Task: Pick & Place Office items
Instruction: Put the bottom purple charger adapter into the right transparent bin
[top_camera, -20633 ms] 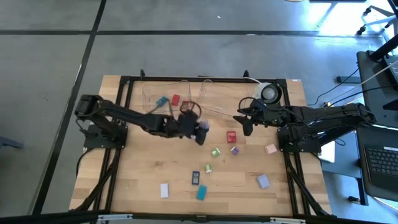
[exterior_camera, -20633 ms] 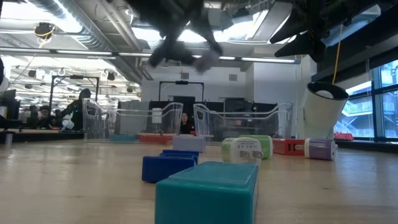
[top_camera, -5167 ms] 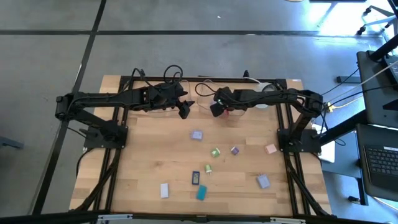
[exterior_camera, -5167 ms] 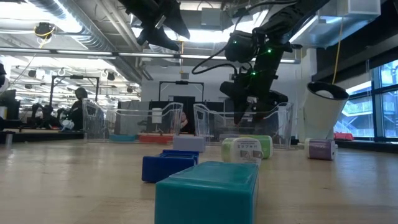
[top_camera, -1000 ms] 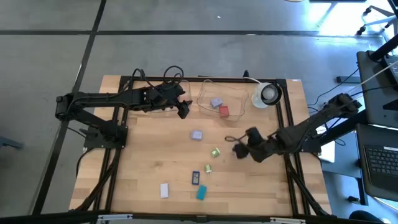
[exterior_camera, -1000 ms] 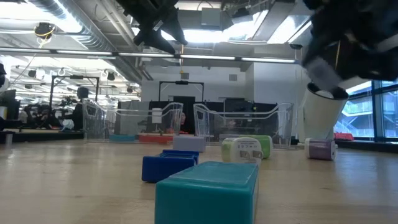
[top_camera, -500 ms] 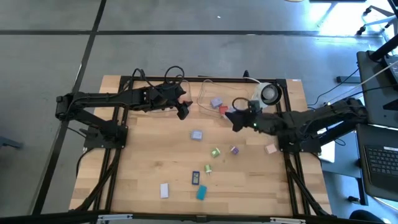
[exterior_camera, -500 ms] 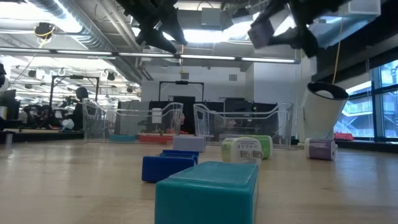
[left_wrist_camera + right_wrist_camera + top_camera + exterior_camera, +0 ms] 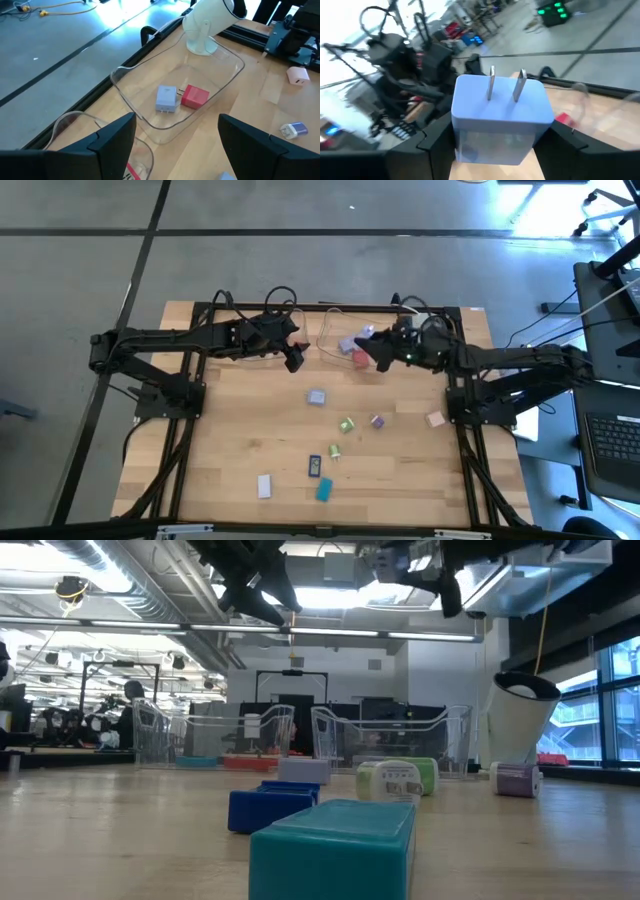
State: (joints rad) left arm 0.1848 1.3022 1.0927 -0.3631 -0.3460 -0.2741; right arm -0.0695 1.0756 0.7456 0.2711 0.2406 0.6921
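Right gripper (image 9: 368, 346) is seen in the high view over the clear tray (image 9: 385, 363) at the far side of the table (image 9: 230, 450), its fingers pressed against the sides of a lilac plug block (image 9: 501, 117). In the right wrist view the block is held between the two dark fingers (image 9: 438, 139) with its two metal prongs pointing away from the wrist. In the low view the same gripper (image 9: 415, 565) hangs high above the table top.

Inside the tray a second lilac block (image 9: 166, 98) and a red block (image 9: 195, 96) lie side by side, touching or nearly so. A white lamp-like cylinder (image 9: 209, 22) stands just beyond the tray's far corner.

Left gripper (image 9: 296, 357) is held over the far left part of the table, beside another clear tray (image 9: 262, 336), with its fingers (image 9: 252, 144) spread wide and nothing between them.

The remaining office items are scattered on the bare wood: a lilac piece (image 9: 316, 396) near the middle, a green piece (image 9: 346, 424) and a small purple piece (image 9: 377, 421) next to each other, a pink piece (image 9: 434, 419) toward the right edge, and nearer the front a small green piece (image 9: 335, 451), a dark blue piece (image 9: 314, 466), a teal piece (image 9: 324, 490) and a white piece (image 9: 264, 485).
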